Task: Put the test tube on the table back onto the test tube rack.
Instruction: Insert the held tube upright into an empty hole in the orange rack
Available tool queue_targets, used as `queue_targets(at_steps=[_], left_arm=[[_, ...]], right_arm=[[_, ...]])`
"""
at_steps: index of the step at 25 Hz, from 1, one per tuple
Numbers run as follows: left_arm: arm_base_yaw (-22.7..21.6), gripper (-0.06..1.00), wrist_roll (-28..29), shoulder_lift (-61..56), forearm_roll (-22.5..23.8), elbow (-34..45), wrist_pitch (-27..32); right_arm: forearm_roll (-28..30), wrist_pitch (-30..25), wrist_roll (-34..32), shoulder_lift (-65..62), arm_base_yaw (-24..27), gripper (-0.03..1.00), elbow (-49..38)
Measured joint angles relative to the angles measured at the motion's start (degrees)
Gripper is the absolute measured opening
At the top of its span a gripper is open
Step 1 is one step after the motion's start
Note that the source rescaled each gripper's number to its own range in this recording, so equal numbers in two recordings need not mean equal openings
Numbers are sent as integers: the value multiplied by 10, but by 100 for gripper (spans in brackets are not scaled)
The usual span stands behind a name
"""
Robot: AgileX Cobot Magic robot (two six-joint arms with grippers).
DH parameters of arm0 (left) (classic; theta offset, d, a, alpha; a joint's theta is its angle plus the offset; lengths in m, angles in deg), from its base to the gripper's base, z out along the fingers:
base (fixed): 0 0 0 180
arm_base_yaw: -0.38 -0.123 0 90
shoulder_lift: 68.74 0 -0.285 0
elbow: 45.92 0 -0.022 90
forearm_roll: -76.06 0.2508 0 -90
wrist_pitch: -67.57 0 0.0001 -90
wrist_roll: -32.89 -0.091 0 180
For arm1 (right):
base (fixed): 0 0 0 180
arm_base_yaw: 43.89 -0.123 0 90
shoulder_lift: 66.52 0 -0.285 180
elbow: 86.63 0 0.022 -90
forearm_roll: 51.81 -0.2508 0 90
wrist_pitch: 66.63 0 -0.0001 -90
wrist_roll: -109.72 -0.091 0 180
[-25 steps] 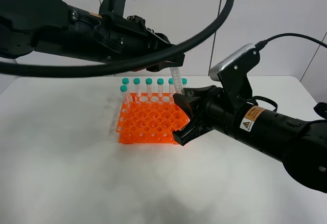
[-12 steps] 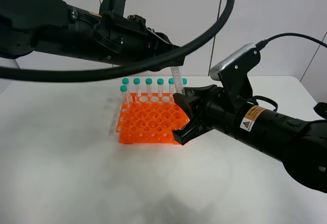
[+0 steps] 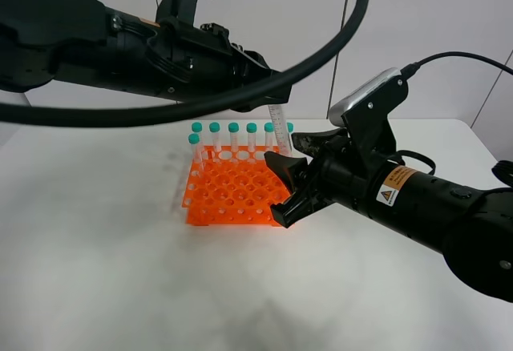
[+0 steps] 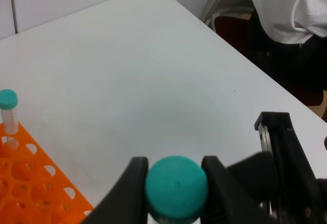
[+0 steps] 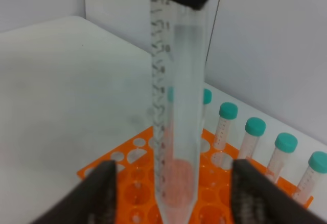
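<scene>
The test tube (image 3: pixel 279 131) hangs upright by its teal cap (image 4: pixel 176 185), and my left gripper (image 3: pixel 276 101) is shut on that cap. Its tip hovers just above the far right corner of the orange test tube rack (image 3: pixel 232 195). In the right wrist view the clear tube (image 5: pixel 176 116) stands between the blurred fingers (image 5: pixel 99 193) of my right gripper (image 3: pixel 277 187). That gripper is open and does not touch the tube. It is held high above the table, by the rack's right edge. The white table (image 3: pixel 96 271) carries the rack.
Several teal-capped tubes (image 3: pixel 232 131) stand in the rack's back row and left side, and they also show in the right wrist view (image 5: pixel 255 132). The left arm's black cable (image 3: pixel 353 14) arcs overhead. White table surface surrounds the rack.
My right gripper has opened, its fingers spreading away from the tube. The left gripper stays shut on the cap and the tube has barely moved.
</scene>
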State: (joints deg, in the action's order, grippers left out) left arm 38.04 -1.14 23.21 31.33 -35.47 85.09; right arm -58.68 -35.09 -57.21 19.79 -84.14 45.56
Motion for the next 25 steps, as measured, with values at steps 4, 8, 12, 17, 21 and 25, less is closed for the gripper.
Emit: queue_targets(at_steps=[4, 8, 12, 17, 21, 25], left_arm=[[0, 0, 0, 0, -1, 0, 0], [0, 0, 0, 0, -1, 0, 0], [0, 0, 0, 0, -1, 0, 0], [0, 0, 0, 0, -2, 0, 0], [0, 0, 0, 0, -5, 0, 0], [0, 0, 0, 0, -5, 0, 0]], right_arm=[[-6, -3, 3, 0, 0, 73, 0], [-14, -3, 34, 0, 0, 84, 0], [-40, -2, 52, 0, 0, 93, 0], [-91, -2, 78, 0, 0, 100, 0], [-95, -2, 96, 0, 0, 100, 0], [-97, -4, 101, 0, 0, 100, 0]])
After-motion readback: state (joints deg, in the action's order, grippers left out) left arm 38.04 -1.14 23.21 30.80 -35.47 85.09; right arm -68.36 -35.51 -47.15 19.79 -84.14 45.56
